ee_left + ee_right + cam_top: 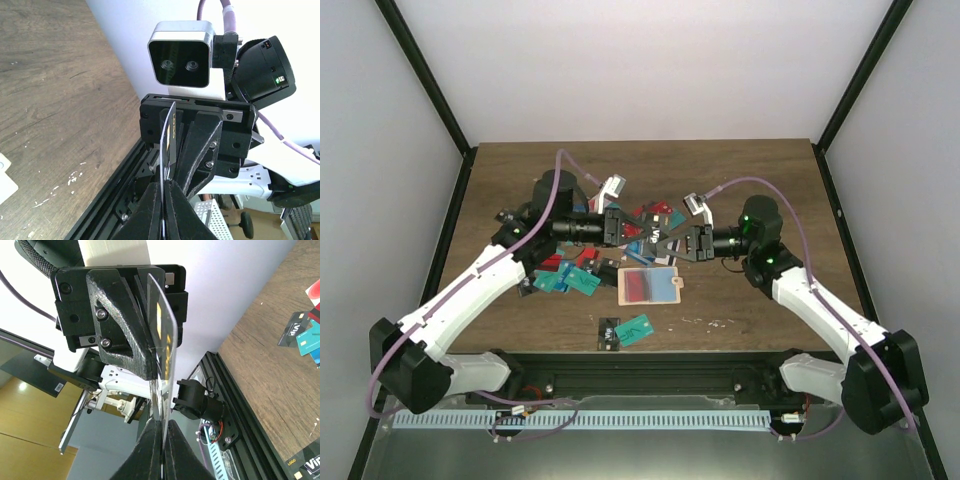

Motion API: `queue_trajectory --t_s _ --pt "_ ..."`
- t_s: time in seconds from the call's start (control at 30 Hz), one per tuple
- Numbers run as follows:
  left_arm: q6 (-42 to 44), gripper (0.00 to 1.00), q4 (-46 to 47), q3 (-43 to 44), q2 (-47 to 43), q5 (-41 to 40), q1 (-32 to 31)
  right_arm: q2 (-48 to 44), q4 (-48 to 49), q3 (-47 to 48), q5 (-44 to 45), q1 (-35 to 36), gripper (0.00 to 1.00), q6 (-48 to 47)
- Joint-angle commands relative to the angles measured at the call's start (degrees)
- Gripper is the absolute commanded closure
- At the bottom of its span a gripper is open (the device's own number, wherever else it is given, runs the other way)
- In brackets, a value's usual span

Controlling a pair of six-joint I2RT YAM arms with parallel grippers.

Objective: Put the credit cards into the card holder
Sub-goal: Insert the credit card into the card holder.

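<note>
My left gripper (638, 232) and right gripper (669, 241) face each other tip to tip above the table's middle. Both are shut on one dark credit card (654, 238), held flat between them. In the left wrist view my fingertips (167, 182) pinch the card (170, 135), which runs up into the right gripper's fingers (200, 145). The right wrist view shows the same: my gripper (162, 421) shut on the card (166, 335). The tan card holder (671, 292) lies open just in front, with red and blue cards in it. Loose cards (570, 278) lie scattered left of it.
A teal card (638, 328) and a black card (610, 333) lie near the front edge. More cards (660, 212) lie under the grippers. A black VIP card (291, 330) and a teal one (310, 340) show on the wood. Black enclosure posts stand at both sides.
</note>
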Motion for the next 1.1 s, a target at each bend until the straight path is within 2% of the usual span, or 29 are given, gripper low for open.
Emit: queue_trajectory --t_s 0.0,0.1,0.13,0.2,0.43,0.6,0.83,1.07 --pt "-0.32 0.96 0.62 -0.57 -1.22 0.69 0.09 0.54 1.98 0.21 0.32 -0.52 0.97 0.35" --pt "1.05 0.96 -3.16 0.26 -1.08 -2.77 0.36 1.25 -5.94 1.69 2.55 -0.47 0.63 -4.29" --pt "2.09 0.96 -5.29 0.66 -0.87 -4.33 0.62 1.29 -9.06 2.18 3.68 -0.47 0.57 -6.26" --pt "4.17 0.96 -9.22 0.80 -0.63 -6.95 1.26 1.56 -14.76 2.91 5.95 -0.49 0.53 -10.28" --pt "9.38 0.96 -22.14 0.51 0.15 -17.58 3.81 3.81 -27.79 2.87 15.93 0.72 0.53 -18.03" --pt "12.15 0.96 -29.70 0.05 1.76 -26.49 6.72 7.80 -33.51 4.26 25.20 5.73 0.61 -20.63" --pt "14.44 0.96 -32.55 -2.17 2.33 -28.57 9.63 15.71 -37.23 6.70 34.78 11.91 0.67 -21.78" --pt "15.76 0.96 -33.05 -5.36 2.54 -28.91 10.29 23.88 -40.14 11.30 40.28 15.66 0.77 -24.13"
